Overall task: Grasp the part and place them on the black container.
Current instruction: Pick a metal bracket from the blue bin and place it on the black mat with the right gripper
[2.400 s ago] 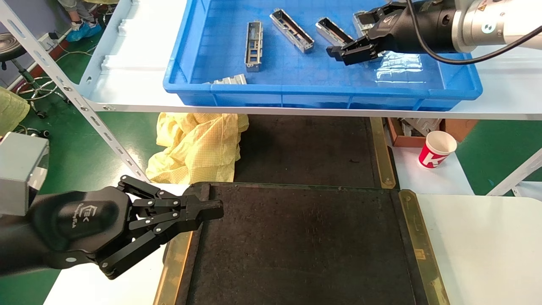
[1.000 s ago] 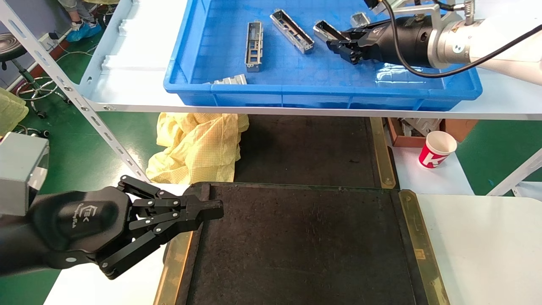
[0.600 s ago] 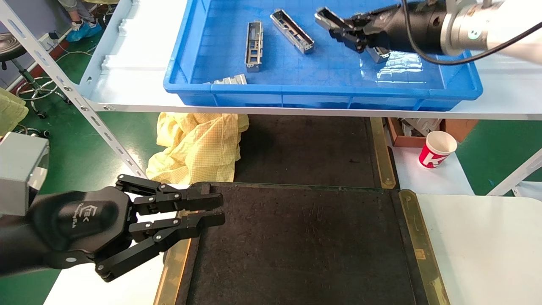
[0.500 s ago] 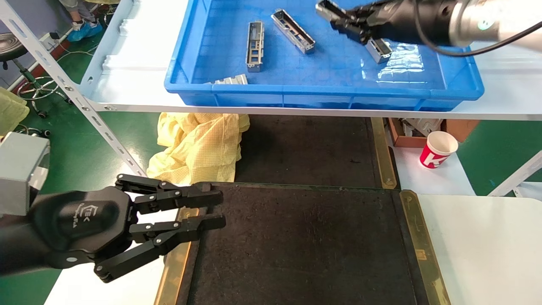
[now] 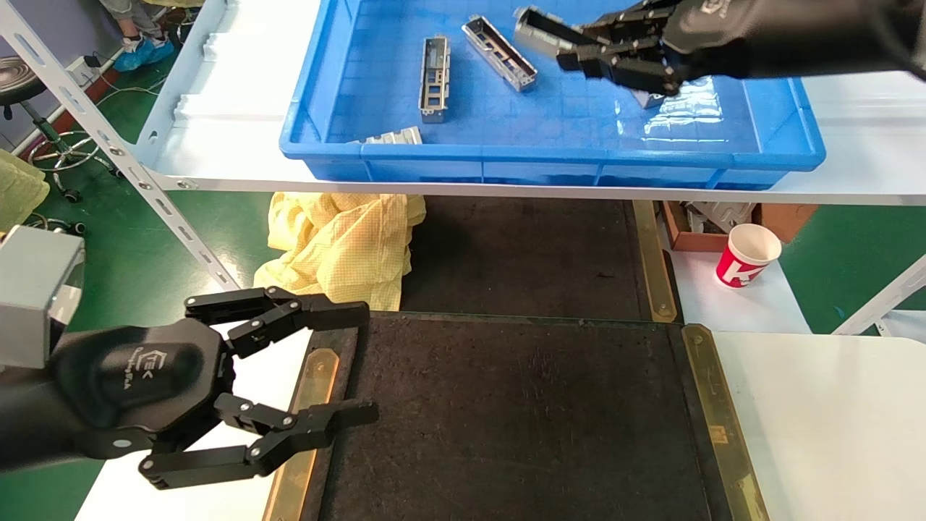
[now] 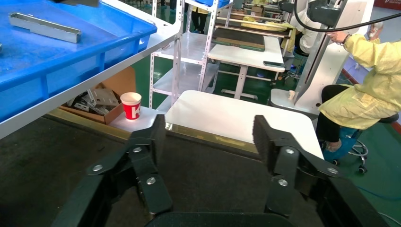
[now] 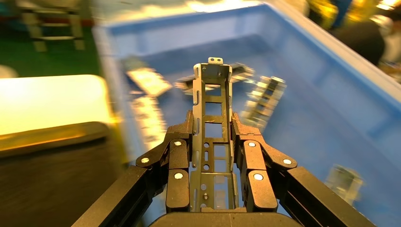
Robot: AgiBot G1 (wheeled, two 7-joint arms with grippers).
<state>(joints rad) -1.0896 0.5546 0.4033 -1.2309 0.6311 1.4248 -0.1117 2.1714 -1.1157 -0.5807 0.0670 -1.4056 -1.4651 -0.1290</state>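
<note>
My right gripper [image 5: 579, 47] is shut on a silver-grey part [image 5: 539, 30] and holds it above the blue bin [image 5: 550, 155]; in the right wrist view the part [image 7: 213, 101] sticks out lengthwise between the fingers [image 7: 178, 156]. Two more parts [image 5: 433, 76] [image 5: 499, 53] lie in the bin, another [image 5: 394, 136] at its front wall, one [image 5: 647, 98] under the right gripper. The black container [image 5: 521, 420] lies below in front of me. My left gripper [image 5: 358, 362] is open and empty over its left edge; it also shows in the left wrist view [image 6: 208, 142].
The bin stands on a white shelf [image 5: 217, 145] with a slotted metal upright [image 5: 108, 145]. A yellow cloth [image 5: 340, 246] lies under the shelf. A red paper cup [image 5: 747, 255] stands at the right, beside a white table [image 5: 832, 420]. A second black mat [image 5: 521, 253] lies behind the container.
My right gripper closed on a part in the bin, lifted it and swung it left. My left gripper, shut before, has opened wide in place.
</note>
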